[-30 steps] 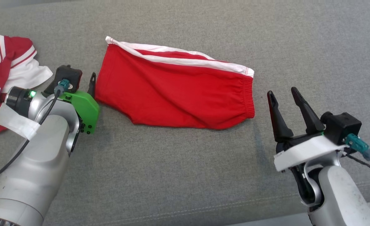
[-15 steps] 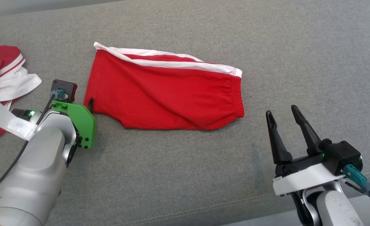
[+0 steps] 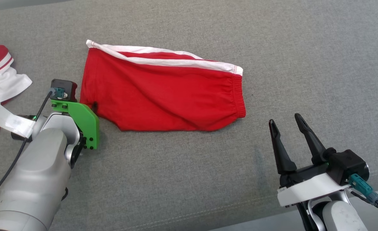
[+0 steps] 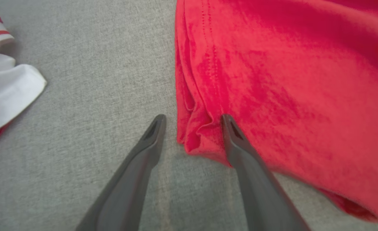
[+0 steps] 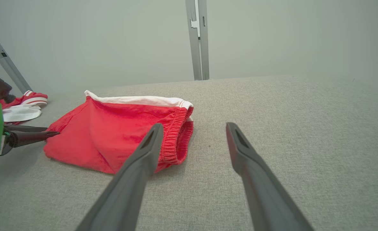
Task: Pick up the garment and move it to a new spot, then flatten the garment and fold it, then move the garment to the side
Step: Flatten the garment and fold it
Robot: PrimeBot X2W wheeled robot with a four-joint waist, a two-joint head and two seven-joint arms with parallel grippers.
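Red shorts (image 3: pixel 163 93) lie long-axis left to right; my left fingers (image 4: pixel 145 154), spread, straddle their near-left corner (image 4: pixel 189 144); right fingers (image 5: pixel 142 160), wide open, well apart from the waistband (image 3: pixel 240 93).

Red shorts (image 3: pixel 163 93) at the left claw's (image 4: pixel 192 119) dark tips, a white band along their far edge (red stitching at its end). Left of the claw, a red-and-white jersey (image 3: pixel 3 81); grey woven surface (image 3: pixel 304 64) beneath.
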